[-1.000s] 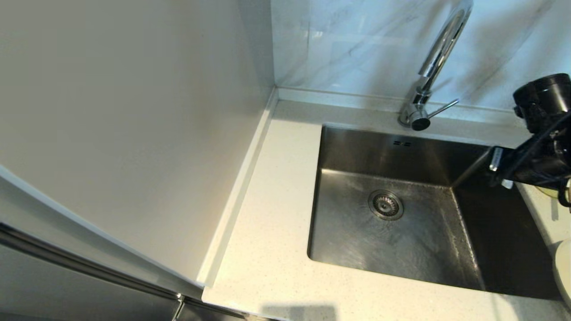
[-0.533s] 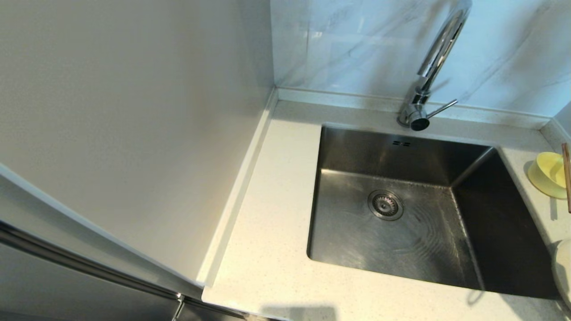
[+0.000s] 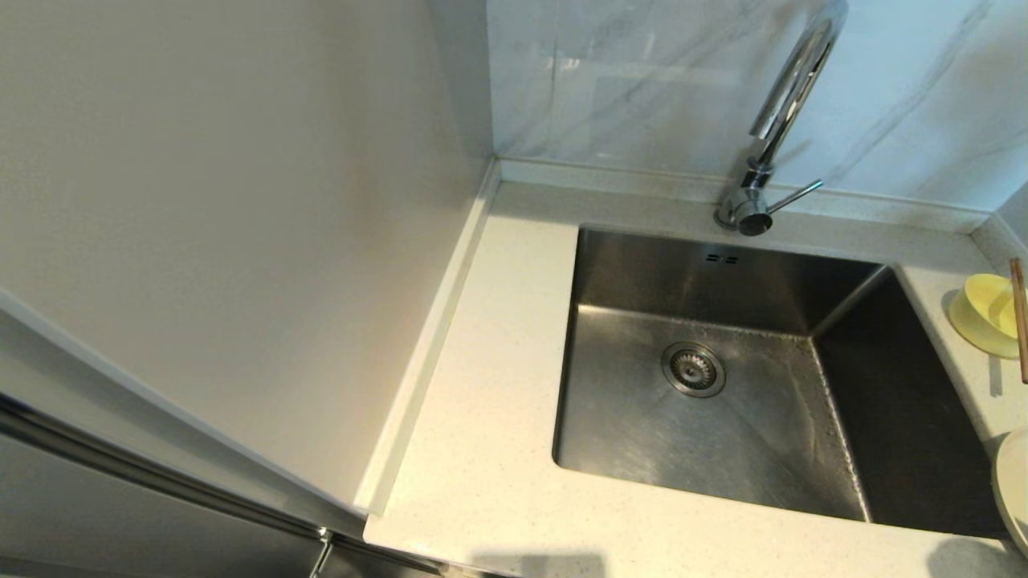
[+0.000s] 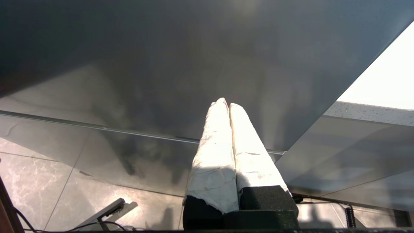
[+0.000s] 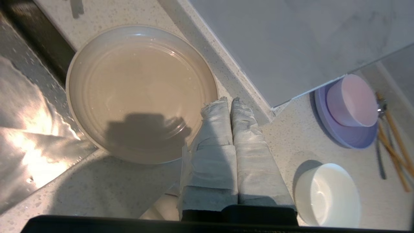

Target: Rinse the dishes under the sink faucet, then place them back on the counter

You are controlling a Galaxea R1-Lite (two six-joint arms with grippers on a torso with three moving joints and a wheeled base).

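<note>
The steel sink (image 3: 723, 433) stands with nothing in it, its drain strainer (image 3: 694, 369) bare. Behind it rises the chrome faucet (image 3: 783, 104) with its side lever (image 3: 795, 197). On the counter (image 3: 490, 385) right of the sink sits the pale yellow bowl (image 3: 984, 313), a brown chopstick (image 3: 1018, 321) lying across it. The white plate (image 3: 1013, 490) shows at the right edge; it also lies wet on the counter as the plate (image 5: 142, 94). My right gripper (image 5: 229, 101) hovers shut and empty beside the plate's rim. My left gripper (image 4: 225, 103) is shut, parked below by a dark cabinet front.
Further right on the counter stand a pink bowl on a purple plate (image 5: 351, 110), a white bowl (image 5: 326, 194) and brown sticks with a spoon (image 5: 393, 152). A wall panel's corner (image 5: 275, 103) juts out just past my right fingertips. A tall pale panel (image 3: 241, 241) borders the counter's left.
My right arm, over the sink's right edge a second ago, has pulled out of the head view to the right, uncovering the yellow bowl. The ripples on the sink floor have died down.
</note>
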